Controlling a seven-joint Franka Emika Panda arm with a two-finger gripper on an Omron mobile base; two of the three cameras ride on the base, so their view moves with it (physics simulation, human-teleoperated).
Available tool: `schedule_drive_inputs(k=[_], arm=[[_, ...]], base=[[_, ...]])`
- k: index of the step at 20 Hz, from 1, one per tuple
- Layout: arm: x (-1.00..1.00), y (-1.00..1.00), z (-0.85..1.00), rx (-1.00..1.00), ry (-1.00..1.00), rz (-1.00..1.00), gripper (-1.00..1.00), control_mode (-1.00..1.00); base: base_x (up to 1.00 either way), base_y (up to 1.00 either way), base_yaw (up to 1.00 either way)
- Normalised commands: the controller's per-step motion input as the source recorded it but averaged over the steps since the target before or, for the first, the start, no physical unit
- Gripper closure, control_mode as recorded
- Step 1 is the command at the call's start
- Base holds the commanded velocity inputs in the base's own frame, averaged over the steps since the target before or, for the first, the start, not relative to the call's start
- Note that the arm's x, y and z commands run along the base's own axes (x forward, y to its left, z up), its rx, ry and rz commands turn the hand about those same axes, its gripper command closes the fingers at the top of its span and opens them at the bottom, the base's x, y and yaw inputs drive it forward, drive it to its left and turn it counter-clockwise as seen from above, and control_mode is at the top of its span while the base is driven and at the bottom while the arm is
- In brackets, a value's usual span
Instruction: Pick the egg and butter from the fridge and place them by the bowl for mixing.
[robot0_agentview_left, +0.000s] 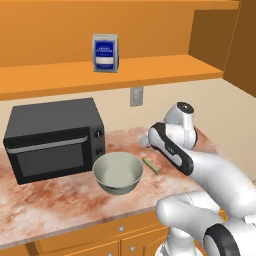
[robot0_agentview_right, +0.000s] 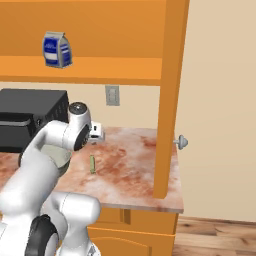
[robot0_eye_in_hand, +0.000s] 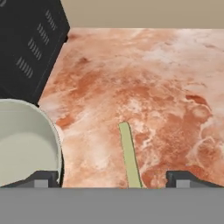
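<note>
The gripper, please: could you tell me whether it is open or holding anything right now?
Gripper: open, holding nothing; the butter lies on the counter well below its fingertips.

Olive-yellow butter (robot0_eye_in_hand: 130, 155), grey-green bowl (robot0_agentview_left: 118, 173)

My tool hangs over a reddish marbled bench (robot0_agentview_left: 60, 200). Left of it sits a black microwave (robot0_agentview_left: 52, 137); above, an orange shelf (robot0_agentview_left: 100, 75) carries a blue bag (robot0_agentview_left: 105, 52). Behind, a beige wall (robot0_agentview_left: 220, 105) holds an outlet (robot0_agentview_left: 136, 96); wood floor (robot0_agentview_right: 215, 237) lies right.

Butter (robot0_agentview_left: 151, 165) just right of bowl (robot0_agentview_left: 118, 172)
</note>
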Motion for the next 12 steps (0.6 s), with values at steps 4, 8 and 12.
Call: schedule_drive_inputs(k=[4,8,12], arm=[[-1.0,0.15,1.0,0.0,-0.16,-0.2,-1.0,-1.0],[-1.0,0.04,1.0,0.0,-0.17,-0.26,-1.0,-1.0],[-0.98,0.0,1.0,0.0,-0.13,-0.3,-1.0,-1.0]], base=[[0.0,0.0,0.0],[0.0,0.0,0.0],[0.0,0.0,0.0]])
